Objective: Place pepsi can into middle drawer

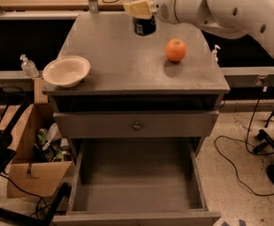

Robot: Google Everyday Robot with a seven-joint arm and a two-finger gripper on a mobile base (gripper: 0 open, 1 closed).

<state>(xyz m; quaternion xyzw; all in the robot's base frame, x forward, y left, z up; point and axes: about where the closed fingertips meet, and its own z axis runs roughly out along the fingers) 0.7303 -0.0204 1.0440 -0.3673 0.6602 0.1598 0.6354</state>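
The pepsi can (144,26), dark blue with a silver top, is at the back of the grey cabinet top (113,55), left of and behind the orange fruit (175,50). My gripper (142,9) reaches in from the right and is shut on the can's upper part, with a pale yellow finger (137,7) across its front. The middle drawer (136,192) is pulled out low at the front. Its flat grey floor holds nothing.
A cream bowl (67,71) sits at the cabinet top's front left. A closed drawer front with a round knob (136,125) lies above the open drawer. A cardboard box (33,168) with clutter stands on the floor at left. Cables (240,164) run at right.
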